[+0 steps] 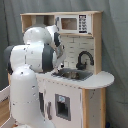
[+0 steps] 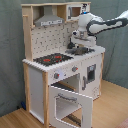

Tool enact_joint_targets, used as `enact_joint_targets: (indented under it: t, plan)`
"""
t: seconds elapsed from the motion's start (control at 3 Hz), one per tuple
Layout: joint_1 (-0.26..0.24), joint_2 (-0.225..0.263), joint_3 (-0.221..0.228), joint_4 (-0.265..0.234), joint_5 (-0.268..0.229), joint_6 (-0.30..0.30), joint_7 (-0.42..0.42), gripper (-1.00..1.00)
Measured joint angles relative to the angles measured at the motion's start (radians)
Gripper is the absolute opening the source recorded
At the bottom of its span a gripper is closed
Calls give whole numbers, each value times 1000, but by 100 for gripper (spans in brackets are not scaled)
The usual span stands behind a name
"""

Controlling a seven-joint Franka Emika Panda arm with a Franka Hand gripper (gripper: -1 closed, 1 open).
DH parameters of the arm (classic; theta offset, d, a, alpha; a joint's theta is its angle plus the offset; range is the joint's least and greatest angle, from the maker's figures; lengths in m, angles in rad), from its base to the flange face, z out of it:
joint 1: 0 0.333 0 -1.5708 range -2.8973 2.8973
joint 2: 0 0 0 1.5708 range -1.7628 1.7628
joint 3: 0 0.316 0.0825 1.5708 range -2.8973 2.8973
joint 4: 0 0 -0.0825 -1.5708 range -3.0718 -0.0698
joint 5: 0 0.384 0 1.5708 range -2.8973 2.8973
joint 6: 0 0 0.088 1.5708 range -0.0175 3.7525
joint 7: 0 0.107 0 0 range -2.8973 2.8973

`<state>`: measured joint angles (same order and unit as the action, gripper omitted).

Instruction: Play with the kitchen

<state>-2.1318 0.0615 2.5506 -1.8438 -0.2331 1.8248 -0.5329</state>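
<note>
My arm reaches in from three o'clock in the second exterior view, and my gripper (image 2: 76, 44) hangs just above the sink (image 2: 82, 50) of the kitchen (image 2: 60, 65); I cannot tell whether its fingers are spread or closed. The kitchen stands on the wooden floor (image 2: 112, 107), its oven door (image 2: 70, 105) swung open sideways at six o'clock, the red-ringed stove (image 2: 52, 59) at nine o'clock of the sink. In the first exterior view the black faucet (image 1: 84, 59) rises at twelve o'clock of the sink.

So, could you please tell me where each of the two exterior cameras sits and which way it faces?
First exterior view: sits beside the arm's base, facing the kitchen's sink end; the bulky white arm fills the first exterior view's left.
Second exterior view: sits off the kitchen's stove corner, facing its front and open oven door; the arm reaches in from the second exterior view's right.
Both show the sink, faucet and arm.
</note>
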Motion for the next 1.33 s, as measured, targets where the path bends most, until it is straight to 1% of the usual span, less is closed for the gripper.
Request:
enact_joint_targets:
  t: [0.33,0.67,1.0,1.33]
  plan:
    - [10,45,81,0,0,-3,42,100]
    - [95,74,81,0,-9,-2,87,100]
    - [187,93,81,1,-34,-3,137,100]
    - [279,93,81,4,-72,-2,180,100]
